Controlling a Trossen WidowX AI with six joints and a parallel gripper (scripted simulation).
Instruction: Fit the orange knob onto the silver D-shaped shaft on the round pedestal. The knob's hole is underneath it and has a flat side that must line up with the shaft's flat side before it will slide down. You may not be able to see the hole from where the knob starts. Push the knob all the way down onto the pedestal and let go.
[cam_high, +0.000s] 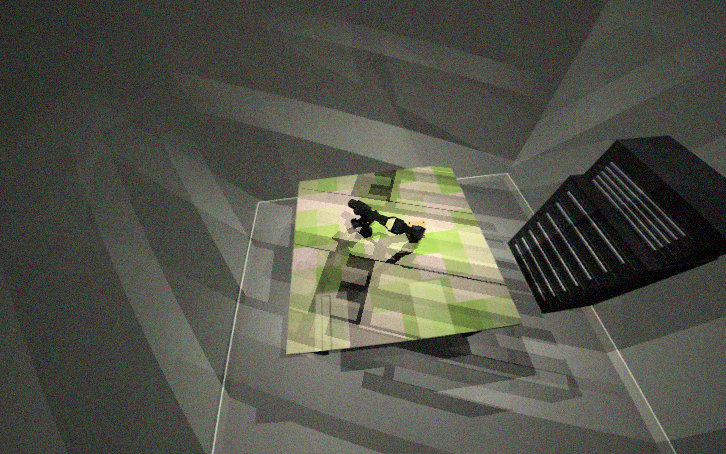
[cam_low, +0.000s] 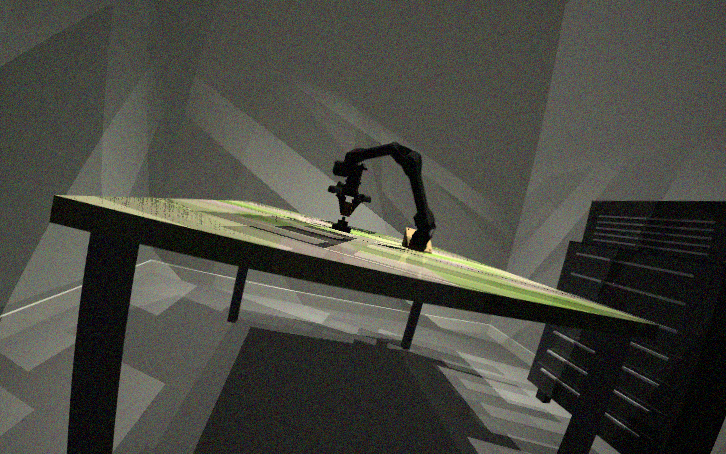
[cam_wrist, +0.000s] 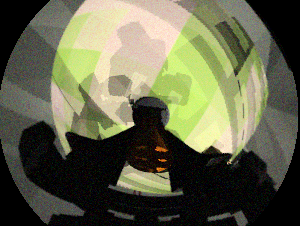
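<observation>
My gripper (cam_low: 346, 212) (cam_wrist: 150, 130) points down and is shut on the orange knob (cam_wrist: 150, 159), which looks dark brown with bright orange glints between the fingers in the wrist view. The round pedestal (cam_low: 341, 227) (cam_wrist: 165, 118) stands on the table, dark in the exterior view and partly hidden behind the fingertips in the wrist view. The fingertips are just above it, close to its shaft (cam_low: 343, 218). The knob's hole, the shaft's flat side and whether knob and shaft touch cannot be made out. In the top view the arm hides the pedestal.
The table (cam_high: 428, 299) (cam_low: 214, 251) has a green and pink patchwork top crossed by shadows. A small tan block (cam_low: 409, 235) (cam_high: 417, 223) is beside the arm's base (cam_low: 419, 243). A black drawer cabinet (cam_high: 599, 235) (cam_low: 642, 256) stands off the table to the right.
</observation>
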